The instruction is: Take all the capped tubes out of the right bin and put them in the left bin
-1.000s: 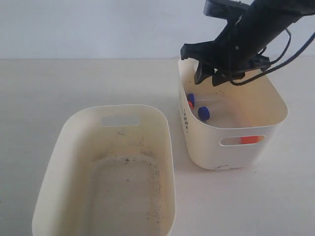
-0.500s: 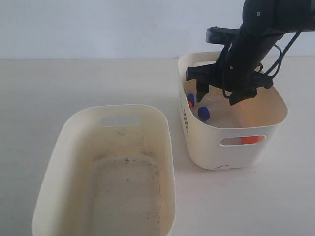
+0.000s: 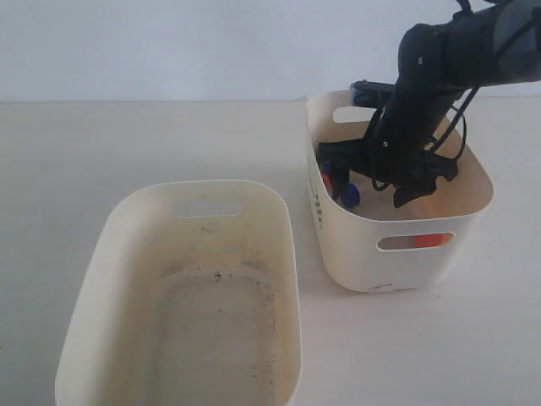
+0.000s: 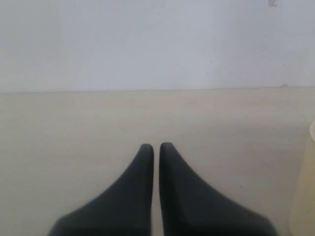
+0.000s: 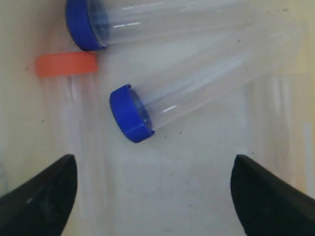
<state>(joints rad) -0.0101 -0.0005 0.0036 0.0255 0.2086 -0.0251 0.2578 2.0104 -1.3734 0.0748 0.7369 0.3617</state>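
Observation:
The right bin (image 3: 365, 254) holds the capped tubes. My right gripper (image 3: 372, 188) hangs low inside it, open and empty. In the right wrist view the right gripper (image 5: 153, 164) spreads wide over the bin floor, just short of a blue-capped tube (image 5: 130, 114) lying at a slant. A second blue-capped tube (image 5: 84, 24) and an orange-capped tube (image 5: 66, 64) lie beyond it. Another orange cap (image 3: 431, 240) shows through the bin's front slot. The left bin (image 3: 286, 254) has no tube in it. My left gripper (image 4: 156, 146) is shut over bare table.
A cream bin wall (image 4: 305, 189) shows at the edge of the left wrist view. The two bins stand close together, with pale table (image 3: 127, 144) all around them. The right arm (image 3: 431, 68) leans over the right bin's far rim.
My right gripper has come down from above the right bin's rim to deep inside it, and its jaws have spread wider. The tubes have not moved.

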